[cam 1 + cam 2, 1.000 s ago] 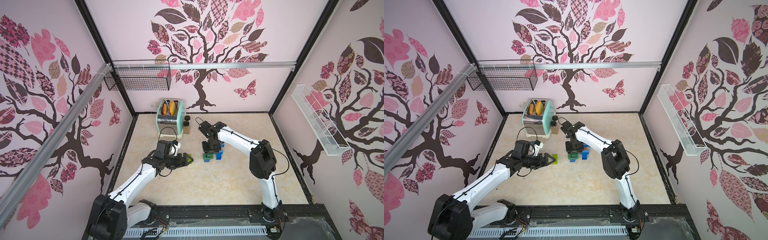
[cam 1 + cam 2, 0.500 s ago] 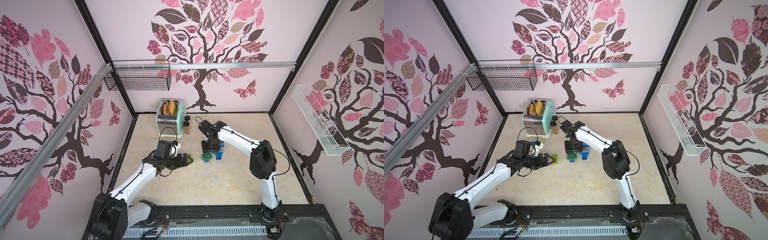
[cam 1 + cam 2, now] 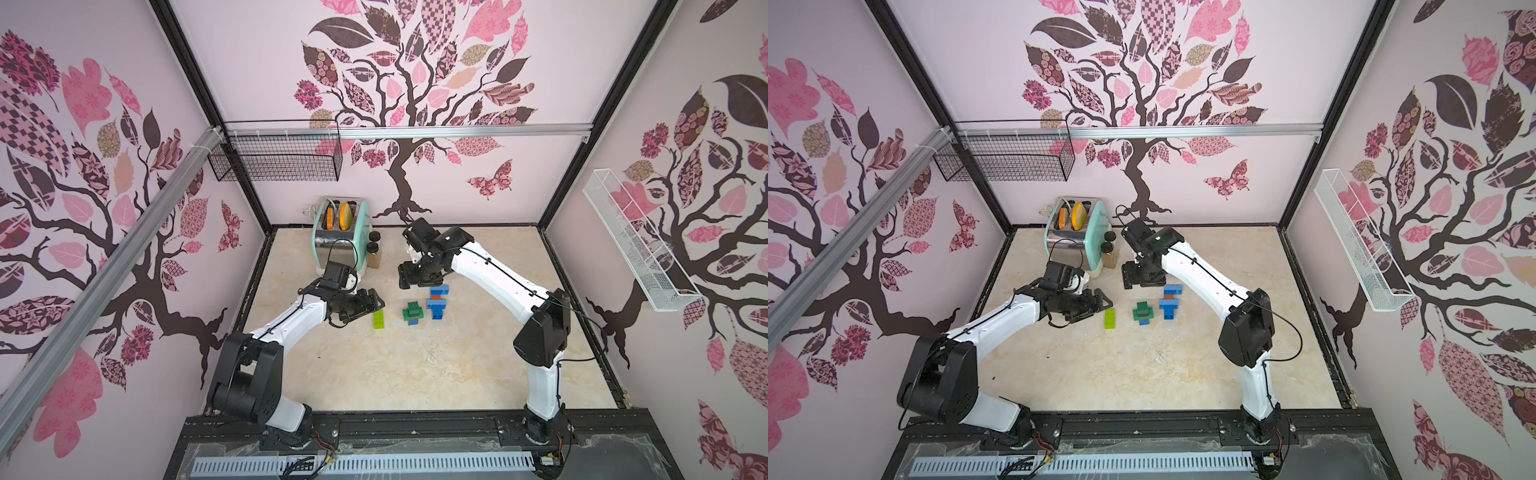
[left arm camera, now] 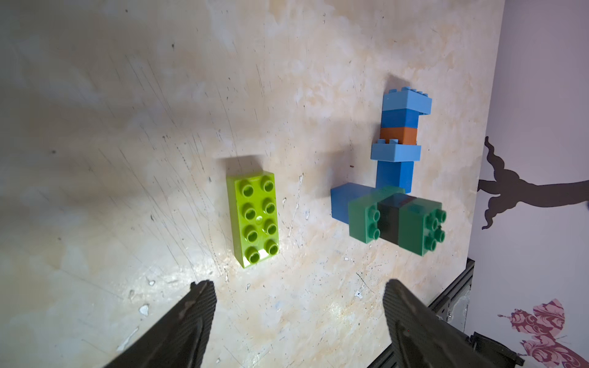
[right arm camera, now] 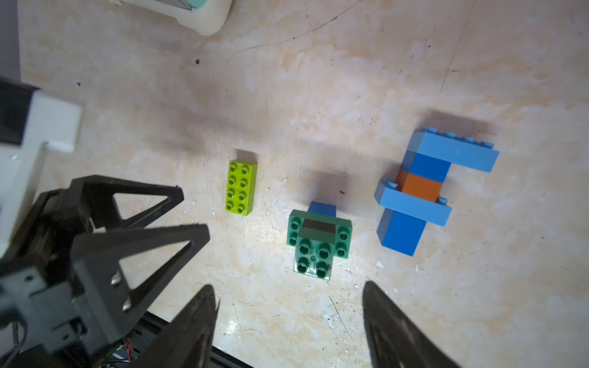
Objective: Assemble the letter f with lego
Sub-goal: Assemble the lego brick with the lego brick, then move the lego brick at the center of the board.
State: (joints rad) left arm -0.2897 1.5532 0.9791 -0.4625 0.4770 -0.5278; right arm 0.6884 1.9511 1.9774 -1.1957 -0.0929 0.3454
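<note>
The lego lies in three groups on the beige table (image 3: 415, 365). A lime oblong brick (image 3: 378, 320) (image 4: 253, 220) lies flat, studs up. To its right is a dark green cluster (image 3: 413, 313) (image 5: 318, 245) with a black brick and a blue one under it. Further right lies a blue, light blue and orange-brown stack (image 3: 437, 301) (image 5: 420, 191). My left gripper (image 3: 379, 300) (image 4: 298, 283) is open and empty just left of the lime brick. My right gripper (image 3: 411, 282) (image 5: 288, 285) hangs open and empty behind the green cluster.
A mint-and-chrome toaster (image 3: 340, 237) and two dark-capped spice jars (image 3: 373, 253) stand at the back, close behind both grippers. A black wire basket (image 3: 278, 160) and a white rack (image 3: 636, 241) hang on the walls.
My right gripper has opened and drawn up and back off the bricks. The left arm has also drawn back.
</note>
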